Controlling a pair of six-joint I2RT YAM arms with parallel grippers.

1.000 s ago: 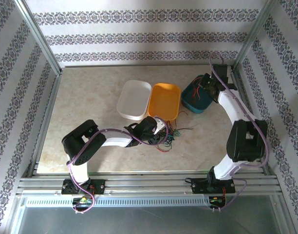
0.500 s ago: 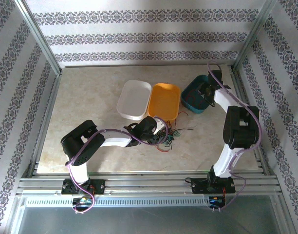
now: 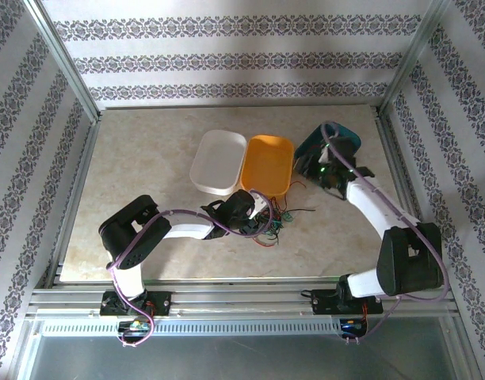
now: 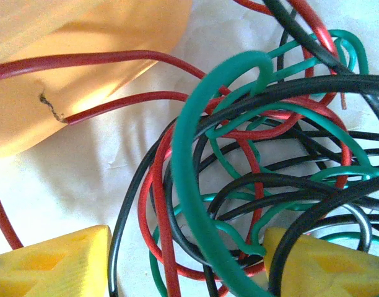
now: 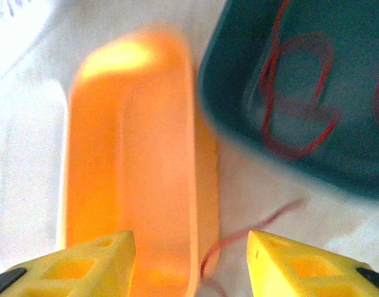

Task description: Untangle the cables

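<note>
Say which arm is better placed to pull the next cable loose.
Left, probably. The left fingers stand open astride the cable tangle, wires between them. The right fingers hang open over the orange tray edge, away from the tangle.

I can't find any words, numbers, labels or signs to read here. The wallpaper [image 3: 227,60] has rows of swirly shapes on it, but they are not letters.
</note>
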